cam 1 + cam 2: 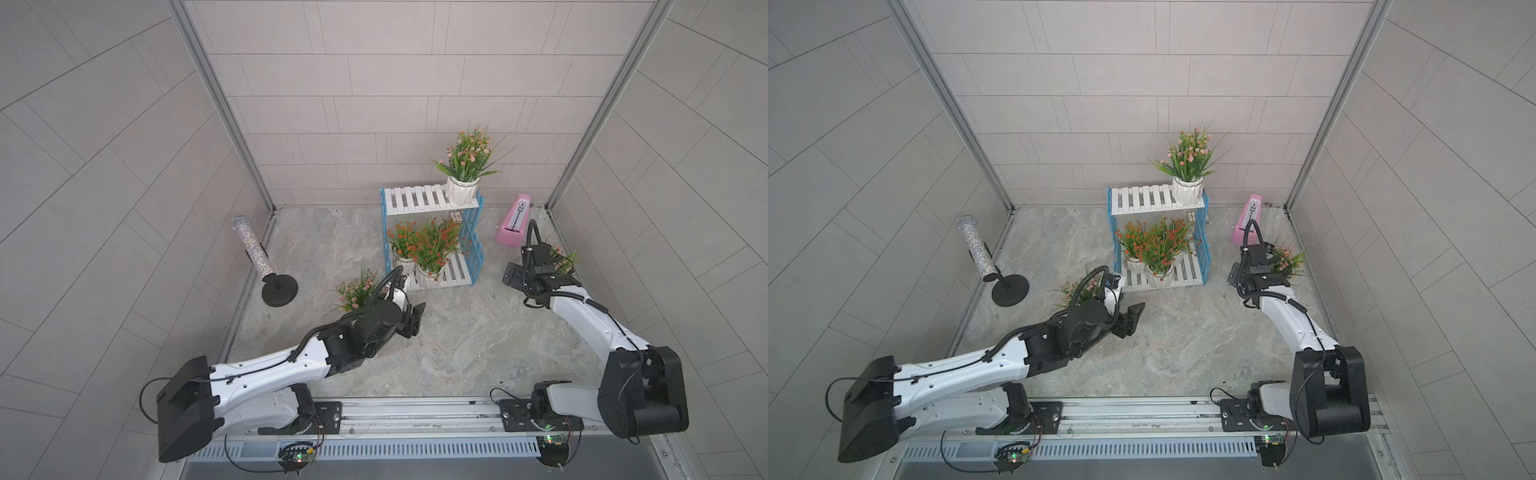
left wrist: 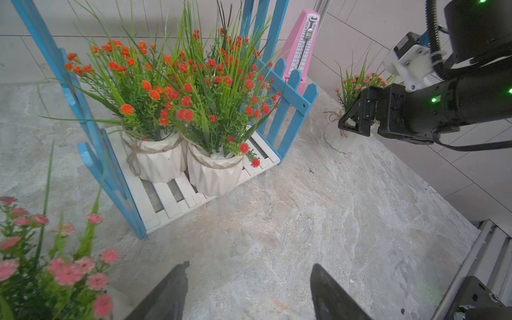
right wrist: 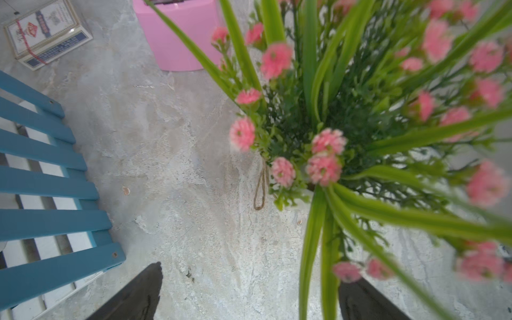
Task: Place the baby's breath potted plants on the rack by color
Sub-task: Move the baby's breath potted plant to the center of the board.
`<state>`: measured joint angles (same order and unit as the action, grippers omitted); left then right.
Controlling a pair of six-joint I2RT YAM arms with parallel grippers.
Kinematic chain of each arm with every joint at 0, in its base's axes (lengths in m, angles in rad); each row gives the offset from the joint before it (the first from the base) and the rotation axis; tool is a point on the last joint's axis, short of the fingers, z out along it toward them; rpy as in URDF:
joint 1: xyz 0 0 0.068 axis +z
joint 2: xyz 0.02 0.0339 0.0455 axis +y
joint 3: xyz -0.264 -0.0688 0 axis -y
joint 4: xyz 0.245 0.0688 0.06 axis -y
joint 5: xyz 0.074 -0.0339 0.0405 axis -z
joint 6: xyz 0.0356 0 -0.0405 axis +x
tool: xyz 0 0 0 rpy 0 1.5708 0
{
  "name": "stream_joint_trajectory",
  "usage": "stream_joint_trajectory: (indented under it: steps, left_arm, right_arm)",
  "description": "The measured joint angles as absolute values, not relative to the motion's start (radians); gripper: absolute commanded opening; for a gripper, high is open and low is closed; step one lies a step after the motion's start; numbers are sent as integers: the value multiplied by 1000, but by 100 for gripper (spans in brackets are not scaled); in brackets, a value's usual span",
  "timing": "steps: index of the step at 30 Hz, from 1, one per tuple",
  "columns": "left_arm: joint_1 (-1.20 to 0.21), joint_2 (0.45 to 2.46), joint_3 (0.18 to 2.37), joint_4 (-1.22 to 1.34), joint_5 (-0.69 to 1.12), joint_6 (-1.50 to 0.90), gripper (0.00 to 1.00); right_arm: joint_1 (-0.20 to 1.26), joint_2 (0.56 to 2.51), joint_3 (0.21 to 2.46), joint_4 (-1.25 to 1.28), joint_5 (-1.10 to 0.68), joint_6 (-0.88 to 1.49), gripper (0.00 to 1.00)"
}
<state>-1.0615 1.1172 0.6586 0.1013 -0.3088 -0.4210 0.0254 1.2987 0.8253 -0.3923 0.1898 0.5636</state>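
1. Left gripper point(image 2: 249, 291) fingers point(image 2: 171, 288) stand partly apart and empty over the bare tabletop point(image 2: 318, 221), with a pink-blossom plant point(image 2: 55, 263) just beside them.
2. Right gripper point(image 3: 250, 277) fingers point(image 3: 138, 293) are spread wide, unclamped, with leaves of a second pink plant point(image 3: 327, 155) between them on the tabletop.
3. Rack point(image 1: 419, 199): two orange-red plants point(image 1: 415, 245) stand on the lower shelf and a third pink plant point(image 1: 467, 156) on top.

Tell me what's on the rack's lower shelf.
Two orange-red plants in white pots, side by side. Their foliage covers the shelf's back, so a third pot cannot be ruled out.

Left gripper point(image 2: 249, 265) and right gripper point(image 3: 250, 273), jaws spread
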Motion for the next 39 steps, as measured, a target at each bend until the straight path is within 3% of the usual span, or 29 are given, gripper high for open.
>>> stream_joint_trajectory:
  steps: [16, 27, 39]
  left_arm:
    - [-1063, 1168, 632, 218, -287, -411, 74]
    - [-1063, 1172, 613, 252, -276, -410, 74]
    - [-1063, 1196, 599, 310, -266, -400, 74]
  right_arm:
    - [19, 1377, 825, -376, 292, 667, 99]
    - [-107, 1449, 827, -322, 323, 669, 99]
    - [-138, 1528, 911, -253, 319, 628, 99]
